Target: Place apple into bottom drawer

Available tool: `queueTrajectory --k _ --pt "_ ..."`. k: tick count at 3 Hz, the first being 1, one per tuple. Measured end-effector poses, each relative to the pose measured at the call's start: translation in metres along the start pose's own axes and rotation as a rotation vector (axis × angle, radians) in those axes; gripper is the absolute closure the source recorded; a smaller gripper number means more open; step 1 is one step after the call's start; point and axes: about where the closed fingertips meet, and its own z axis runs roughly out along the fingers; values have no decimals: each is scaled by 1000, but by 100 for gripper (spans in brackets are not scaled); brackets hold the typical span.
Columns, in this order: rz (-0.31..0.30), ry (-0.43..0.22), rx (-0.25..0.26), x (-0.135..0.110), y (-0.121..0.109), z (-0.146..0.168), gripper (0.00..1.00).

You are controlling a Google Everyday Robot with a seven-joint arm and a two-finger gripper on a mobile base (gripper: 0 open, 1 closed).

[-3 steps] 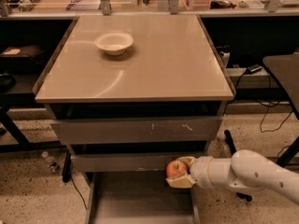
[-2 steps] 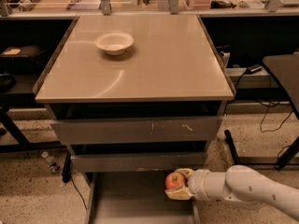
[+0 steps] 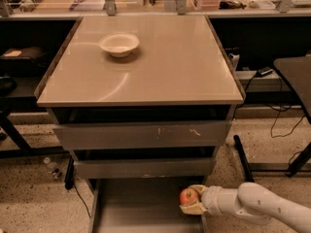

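Camera view: looked down on a tan bench (image 3: 160, 67) with three grey drawers below it.
End effector: the end effector (image 3: 191, 201) reached in from the right, over the right side of the open bottom drawer (image 3: 141, 208), its cream fingers (image 3: 193, 208) pinching the apple (image 3: 189, 196).
Apple: held just above the drawer's flat floor, near its right rail; contact with the floor could not be told.
Change: end effector and apple sat lower and slightly further right than 0.7 s before, when they hung closer under the middle drawer front (image 3: 141, 168).
Arm: the white arm (image 3: 262, 205) had dropped too.
Bowl: the cream bowl (image 3: 119, 44) stayed on the far left of the bench.
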Motion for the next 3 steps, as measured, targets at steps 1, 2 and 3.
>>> queueTrajectory --k 1,2,3 --pt "0 0 0 0 0 0 100" --pt "2 -8 -19 4 5 15 100" --pt "-41 -18 -7 10 8 51 100"
